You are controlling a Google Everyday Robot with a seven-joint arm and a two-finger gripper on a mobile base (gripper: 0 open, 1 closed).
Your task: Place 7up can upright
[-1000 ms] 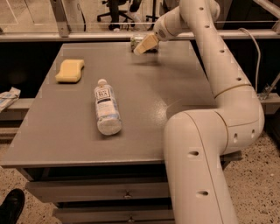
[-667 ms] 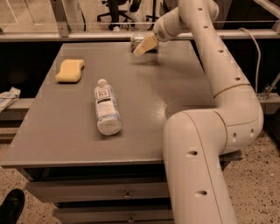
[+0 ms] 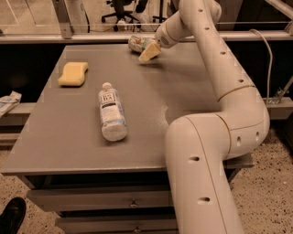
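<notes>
Stretched from the near right side across to the far edge of the worktop (image 3: 183,91): a thick cream arm (image 3: 215,68), smooth and glossy, dotted with small dark holes. Bulky and rounded in the near segment, bent at an elbow on the right, then slimmer along the forearm running up and to the left. Tipped by the hand (image 3: 150,50), tan and wedge-shaped, angled down and leftward, low over the far strip of the worktop.

Right against the hand's left side: the 7up can (image 3: 136,44), lying on its side rather than upright, pale with green print. Impossible to tell whether clamped on the can or merely resting beside it.

Well apart from the hand, nearer the camera and a little to the left: a clear plastic bottle (image 3: 111,114), lying flat, white cap pointing toward the far edge, white label with dark print. Farther left of the hand, also well apart: a yellow sponge (image 3: 73,74), soft-looking, a rounded rectangle with a wavy edge, lying flat.

Beyond the hand, past a rail: an office chair (image 3: 120,9) on a pale floor. Grey, matte and smooth on the worktop, with a faint sheen near the middle. Under its front edge, drawers (image 3: 100,201) with small knobs. Down at the bottom left, a dark shoe (image 3: 13,215) on speckled flooring.
</notes>
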